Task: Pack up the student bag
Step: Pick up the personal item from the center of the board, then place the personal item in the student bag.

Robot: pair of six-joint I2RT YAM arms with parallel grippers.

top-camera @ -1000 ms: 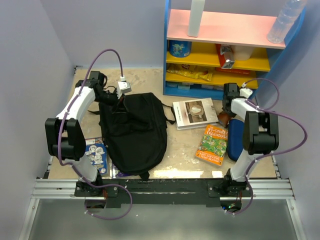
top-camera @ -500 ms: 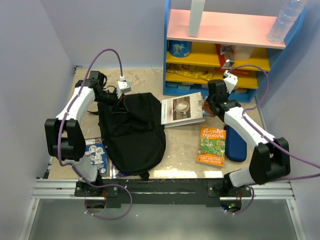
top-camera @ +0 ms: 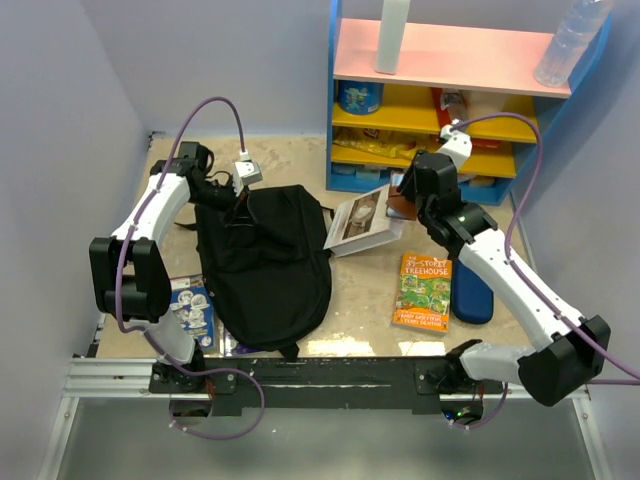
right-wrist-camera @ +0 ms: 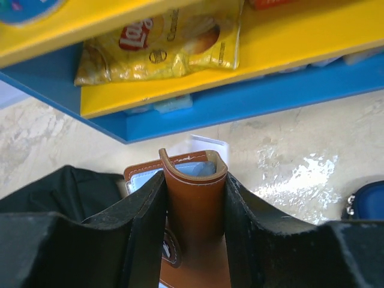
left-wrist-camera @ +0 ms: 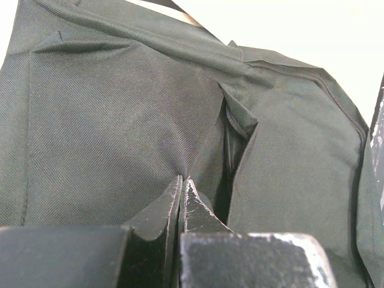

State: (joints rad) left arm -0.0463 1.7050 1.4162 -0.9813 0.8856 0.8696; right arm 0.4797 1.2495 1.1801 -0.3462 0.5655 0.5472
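Observation:
The black student bag (top-camera: 265,265) lies left of centre on the table. My left gripper (top-camera: 222,200) is at its far left top edge, shut on a fold of bag fabric (left-wrist-camera: 120,132); its jaws (left-wrist-camera: 182,179) are pressed together beside a dark slit opening (left-wrist-camera: 231,144). My right gripper (top-camera: 405,198) grips a brown pouch. It holds the pouch against a tilted white-covered book, just right of the bag's top. The bag also shows in the right wrist view (right-wrist-camera: 54,192).
A blue and yellow shelf unit (top-camera: 440,110) stands at the back right, with a chips bag (right-wrist-camera: 162,42) on its low shelf. A Treehouse book (top-camera: 423,290) and a dark-blue pencil case (top-camera: 470,290) lie right of centre. A blue booklet (top-camera: 192,310) lies left of the bag.
My right arm has lifted the brown pouch off the table and carried it left toward the bag's top, pushing and tilting the white book. The left arm and bag have not moved.

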